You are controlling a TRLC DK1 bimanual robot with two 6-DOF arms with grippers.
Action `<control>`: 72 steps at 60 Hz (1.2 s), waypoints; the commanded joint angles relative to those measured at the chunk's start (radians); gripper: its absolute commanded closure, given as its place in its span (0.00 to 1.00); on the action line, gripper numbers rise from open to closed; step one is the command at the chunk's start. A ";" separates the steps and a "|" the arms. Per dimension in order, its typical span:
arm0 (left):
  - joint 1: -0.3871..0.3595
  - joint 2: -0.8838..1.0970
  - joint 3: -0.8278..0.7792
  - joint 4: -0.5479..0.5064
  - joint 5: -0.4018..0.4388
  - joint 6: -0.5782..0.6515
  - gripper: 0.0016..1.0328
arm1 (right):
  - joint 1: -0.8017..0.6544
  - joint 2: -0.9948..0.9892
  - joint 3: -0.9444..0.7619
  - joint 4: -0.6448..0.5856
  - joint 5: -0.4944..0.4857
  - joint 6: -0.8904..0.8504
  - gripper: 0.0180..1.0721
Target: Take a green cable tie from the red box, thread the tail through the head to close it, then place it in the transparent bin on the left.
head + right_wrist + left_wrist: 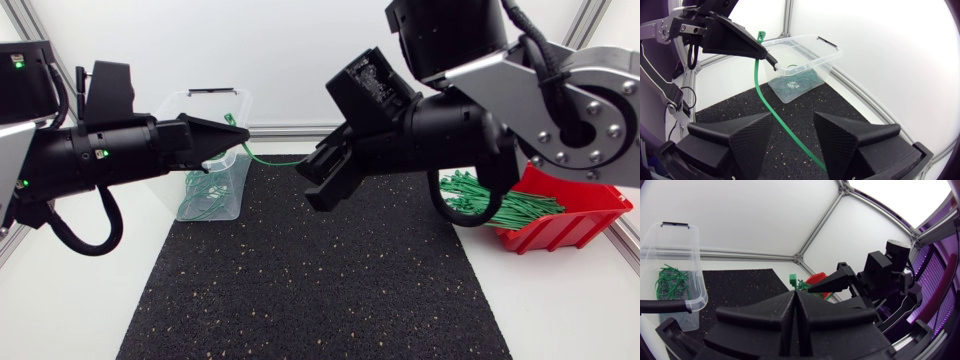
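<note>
Overhead, my left gripper (240,134) was clamped on the green cable tie (272,160) near its head, just in front of the transparent bin (232,200). The strap ran across to my right gripper (318,185), and the red box (585,225) sat well off to the right. From the left wrist, the fingers (765,316) were pressed together on the strap with the tie's head (792,279) standing proud ahead of them, so I judged that end steady enough to aim at. From the right wrist, my other fingers (740,135) stood wide apart, and the strap passed between them untouched. I judged the step to be catching the tail: close low on the strap near its tip, then curl it back toward the head without pulling it out of the left hold, keeping the head's opening turned toward the tail.
</note>
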 commanded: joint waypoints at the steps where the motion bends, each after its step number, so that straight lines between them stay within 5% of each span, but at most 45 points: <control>1: 0.012 -0.019 -0.014 -0.004 0.015 0.028 0.97 | -0.017 -0.030 -0.048 -0.016 -0.017 -0.034 0.38; 19: 0.031 0.001 -0.011 0.010 0.015 0.027 0.97 | 0.028 -0.102 -0.103 -0.062 -0.085 -0.081 0.15; 50: -0.029 0.023 -0.045 0.036 0.021 0.048 0.97 | 0.057 -0.005 -0.025 0.005 -0.152 -0.066 0.14; 64: 0.049 0.038 -0.036 0.019 0.208 0.133 0.97 | 0.038 0.041 0.017 -0.002 -0.235 -0.063 0.14; 72: 0.025 0.050 -0.040 -0.007 0.239 0.219 0.97 | -0.018 0.044 0.011 -0.004 -0.310 -0.067 0.14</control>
